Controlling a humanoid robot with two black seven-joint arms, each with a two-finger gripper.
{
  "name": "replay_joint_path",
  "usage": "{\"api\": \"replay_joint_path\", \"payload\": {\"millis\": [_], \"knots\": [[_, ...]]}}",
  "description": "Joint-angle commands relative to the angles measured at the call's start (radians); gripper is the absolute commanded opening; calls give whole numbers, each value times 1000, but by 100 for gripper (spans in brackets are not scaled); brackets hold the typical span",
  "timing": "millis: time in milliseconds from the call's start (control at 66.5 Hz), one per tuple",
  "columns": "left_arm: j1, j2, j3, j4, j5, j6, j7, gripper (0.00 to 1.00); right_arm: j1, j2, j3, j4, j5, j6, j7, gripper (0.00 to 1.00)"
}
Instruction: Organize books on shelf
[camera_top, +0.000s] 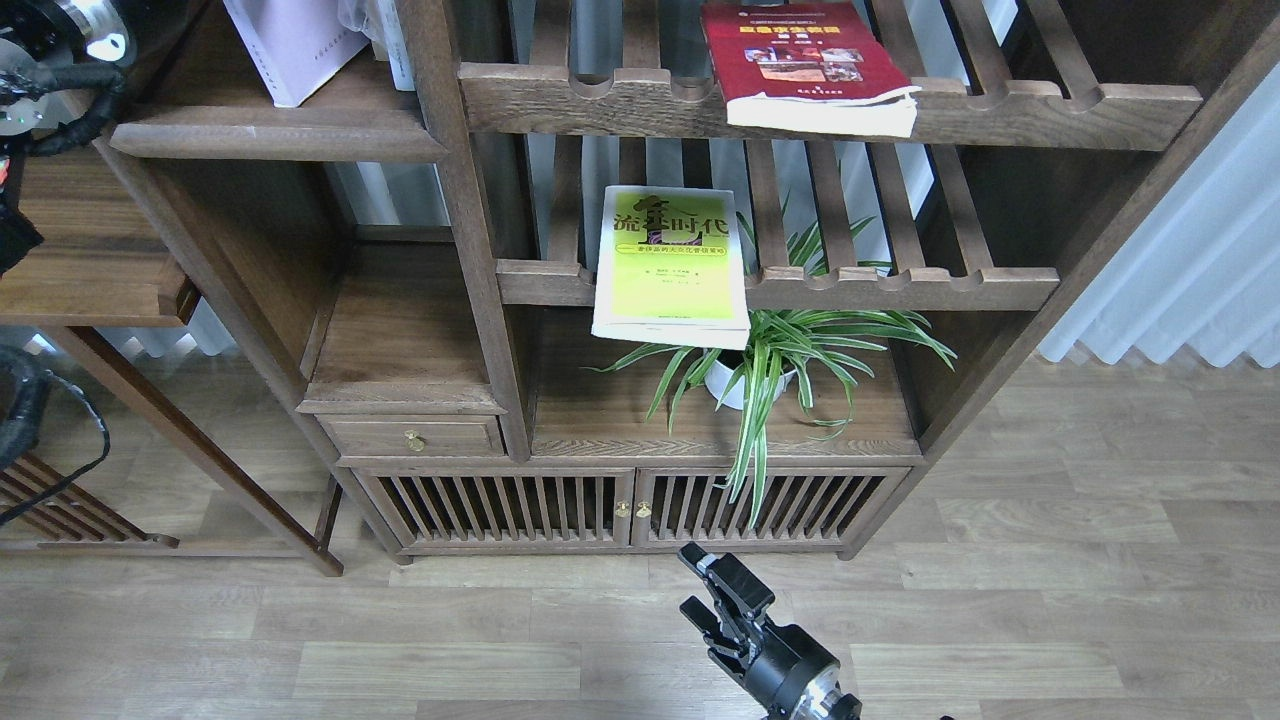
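Observation:
The pale lilac-white book (295, 45) stands upright on the shelf (270, 142), the solid dark-brown board with a moulded front edge at upper left. The yellow-green book (672, 265) lies flat on the middle slatted rack, overhanging its front rail. The dark red book (800, 65) lies flat on the upper slatted rack, also overhanging. My right gripper (693, 583) is open and empty, low over the floor in front of the cabinet, far below the books. Of my left arm only a metal joint (90, 30) and cables show at top left; its gripper is out of view.
A spider plant in a white pot (735, 385) stands under the yellow-green book, leaves hanging over the cabinet doors (630, 505). A drawer with a brass knob (415, 438) sits lower left. A side table (90, 285) stands at left, curtains (1180, 280) at right.

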Motion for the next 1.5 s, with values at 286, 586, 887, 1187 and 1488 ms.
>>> {"api": "replay_joint_path", "payload": {"millis": [286,586,887,1187,1488], "knots": [[-24,-26,17,-2,-2,0,1,50,-12,0,0,0,0,0,0,99],[-50,-44,15,-10,-15,0,-12,56,-14,0,0,0,0,0,0,99],[-76,-44,-5,-27,-43,0,-108,65,-16,2,0,0,0,0,0,99],[-58,-6,-45,-99,-115,0,-171,68,-26,2,0,0,2,0,1,99],[-13,40,-52,-180,-284,0,-188,68,-28,2,0,0,0,0,1,99]]}}
